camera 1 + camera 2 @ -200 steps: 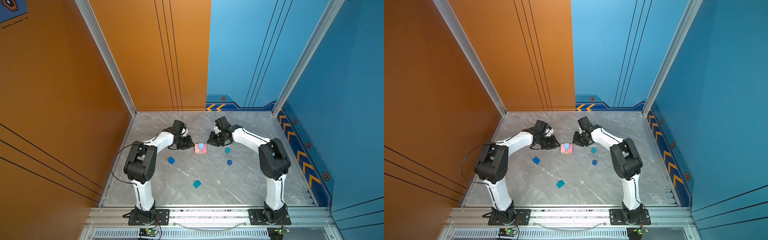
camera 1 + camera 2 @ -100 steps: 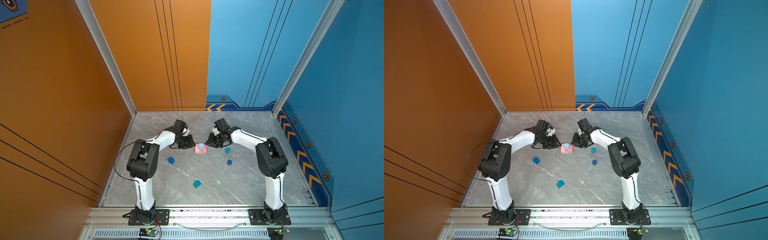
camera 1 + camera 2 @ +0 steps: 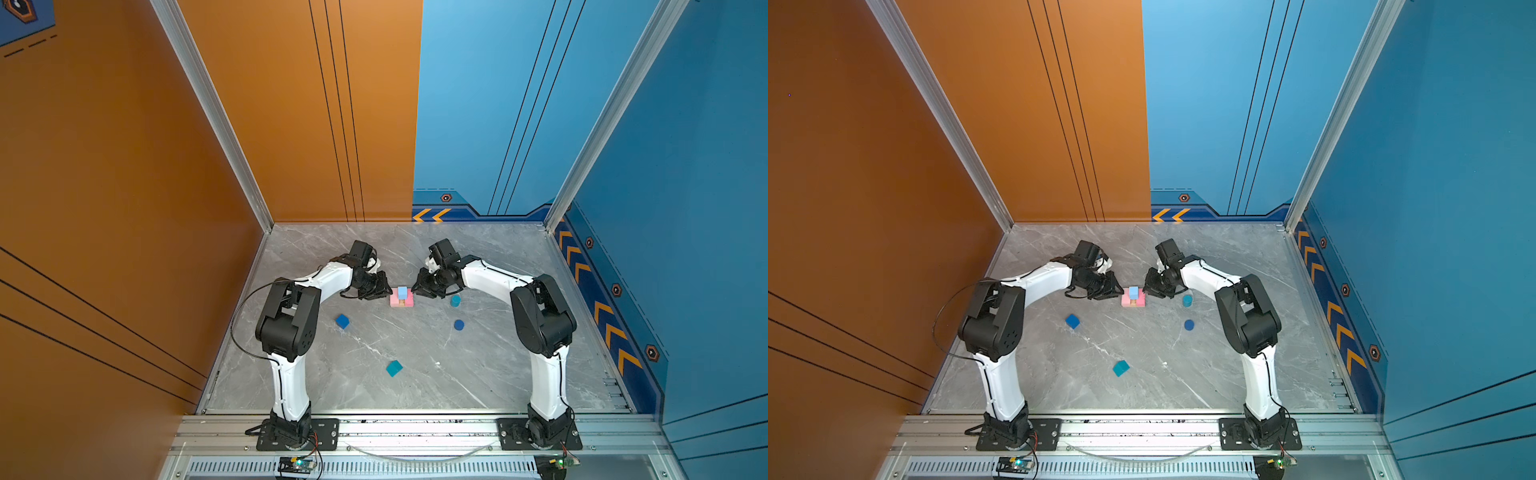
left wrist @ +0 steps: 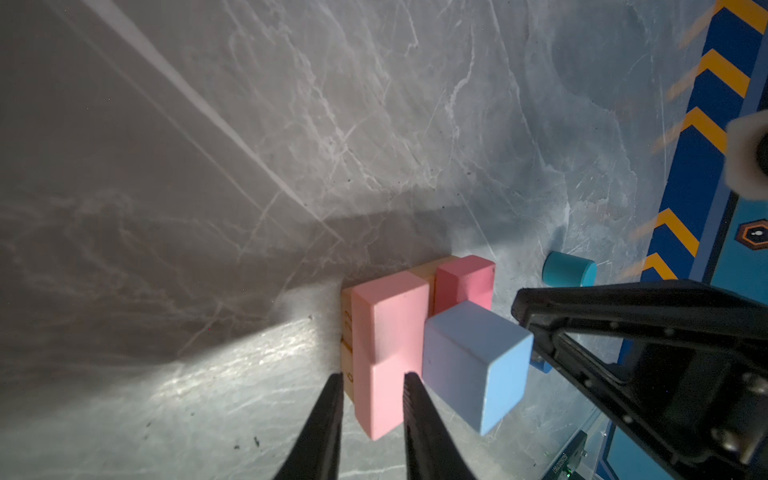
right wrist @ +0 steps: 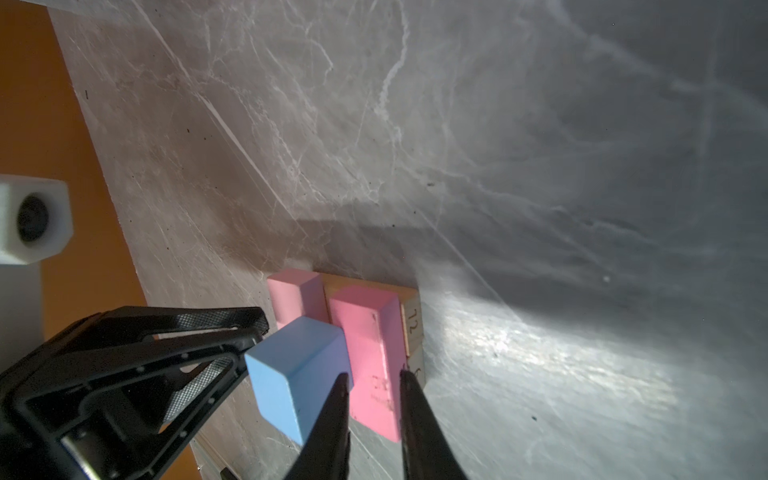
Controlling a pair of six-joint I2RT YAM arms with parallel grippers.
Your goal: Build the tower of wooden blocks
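The wood block tower [image 3: 401, 296] stands mid-table in both top views: two pink bars across tan bars, with a light-blue cube [image 4: 473, 361] on top. My left gripper [image 4: 372, 378] reaches in from the left, its fingers closing on the end of one pink bar [image 4: 390, 332]. From the right, my right gripper [image 5: 372, 374] is partly open around the end of the other pink bar [image 5: 370, 345], beside the cube [image 5: 299, 365]. Loose on the table lie a teal cylinder [image 3: 455, 300], a dark-blue cylinder [image 3: 459, 324], a dark-blue cube [image 3: 342, 321] and a teal cube [image 3: 394, 368].
Orange and blue walls close the marble table [image 3: 415, 395] on three sides. The two arm bases [image 3: 291, 432] sit on the front rail. The teal cylinder [image 4: 567, 270] stands to the right of my right gripper's fingers [image 4: 582, 307].
Both arms' elbows have shifted slightly in toward the middle. The grippers stay at the stack and no block has moved.
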